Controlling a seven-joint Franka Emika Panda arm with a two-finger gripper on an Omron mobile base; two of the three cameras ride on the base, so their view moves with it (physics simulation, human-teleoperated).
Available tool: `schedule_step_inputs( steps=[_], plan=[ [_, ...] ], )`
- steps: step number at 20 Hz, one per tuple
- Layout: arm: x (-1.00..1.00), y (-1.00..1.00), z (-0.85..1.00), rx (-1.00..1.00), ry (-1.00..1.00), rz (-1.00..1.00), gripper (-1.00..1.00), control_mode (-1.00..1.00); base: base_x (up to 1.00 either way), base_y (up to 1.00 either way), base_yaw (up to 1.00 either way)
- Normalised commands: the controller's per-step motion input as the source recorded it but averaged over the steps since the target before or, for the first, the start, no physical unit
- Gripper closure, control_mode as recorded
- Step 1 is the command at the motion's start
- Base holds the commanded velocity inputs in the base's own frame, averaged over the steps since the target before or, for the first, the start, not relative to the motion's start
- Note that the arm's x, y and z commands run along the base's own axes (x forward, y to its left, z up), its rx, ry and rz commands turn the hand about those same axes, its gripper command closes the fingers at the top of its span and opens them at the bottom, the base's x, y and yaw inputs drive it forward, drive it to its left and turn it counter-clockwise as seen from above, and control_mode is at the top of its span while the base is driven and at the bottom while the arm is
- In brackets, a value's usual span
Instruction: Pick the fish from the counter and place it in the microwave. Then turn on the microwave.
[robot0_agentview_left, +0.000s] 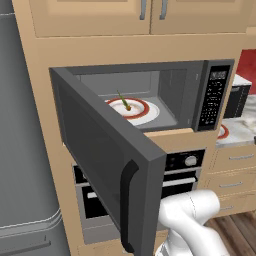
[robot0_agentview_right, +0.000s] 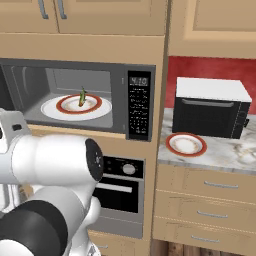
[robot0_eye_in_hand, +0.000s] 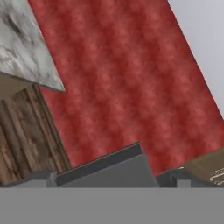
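The jaws stand spread wide, holding nothing, facing a red wall (robot0_eye_in_hand: 127, 83) with a corner of the marbled tabletop (robot0_eye_in_hand: 24, 48) at the upper left of the hand view. The fish (robot0_agentview_left: 124, 102) lies on a red-rimmed plate (robot0_agentview_left: 148, 113) inside the microwave (robot0_agentview_left: 216, 95), whose door (robot0_agentview_left: 107, 165) hangs wide open. Right of it, on the tabletop, a second red-rimmed plate (robot0_agentview_right: 186, 144) sits just before a black-and-white toaster oven (robot0_agentview_right: 210, 107).

The wide dark grey built-in microwave (robot0_agentview_left: 150, 100) stands with its door open; inside, the slender olive-green fish (robot0_agentview_left: 123, 101) apparently rests on a red-rimmed white plate (robot0_agentview_left: 142, 111).
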Motion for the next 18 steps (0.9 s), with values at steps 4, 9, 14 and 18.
schedule_step_inputs(
  steps=[4, 9, 14, 18],
  plan=[
    [-0.49, 0.06, 0.0, 0.0, -0.25, 0.05, -1.0, -1.0, 0.0, 0.0, 0.0],
    [-0.51, 0.03, 0.0, 0.02, -0.2, 0.0, -1.0, -1.0, 0.0, 0.0, 0.0],
    [-0.5, 0.08, 0.0, 0.03, -0.17, -0.01, -1.0, -1.0, 0.0, 0.0, 0.0],
    [-0.42, 0.12, -0.03, 0.03, -0.11, -0.11, -1.0, -1.0, 0.0, 0.0, 0.0]
  ],
)
